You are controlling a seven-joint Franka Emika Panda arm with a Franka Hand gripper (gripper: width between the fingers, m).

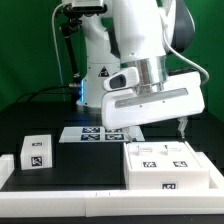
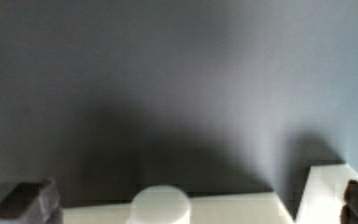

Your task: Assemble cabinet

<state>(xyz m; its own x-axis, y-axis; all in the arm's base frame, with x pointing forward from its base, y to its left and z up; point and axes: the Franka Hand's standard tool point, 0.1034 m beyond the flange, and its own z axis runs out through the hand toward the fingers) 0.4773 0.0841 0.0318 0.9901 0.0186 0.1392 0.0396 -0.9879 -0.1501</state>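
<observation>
The cabinet (image 1: 170, 165) is a large white box with black-and-white tags on top and front, lying at the exterior view's right front. My gripper (image 1: 150, 126) hangs just above and behind its far edge. In the wrist view the gripper (image 2: 179, 200) is open: the two dark fingertips (image 2: 16, 202) stand far apart with nothing held between them. Below them a white cabinet surface (image 2: 247, 212) shows, with a small rounded raised knob (image 2: 160, 205) between the fingers. The view is blurred.
A small white tagged cube (image 1: 38, 150) stands at the exterior view's left. The marker board (image 1: 98, 132) lies flat behind, near the robot base. A white part (image 1: 5, 166) shows at the far left edge. The table is black.
</observation>
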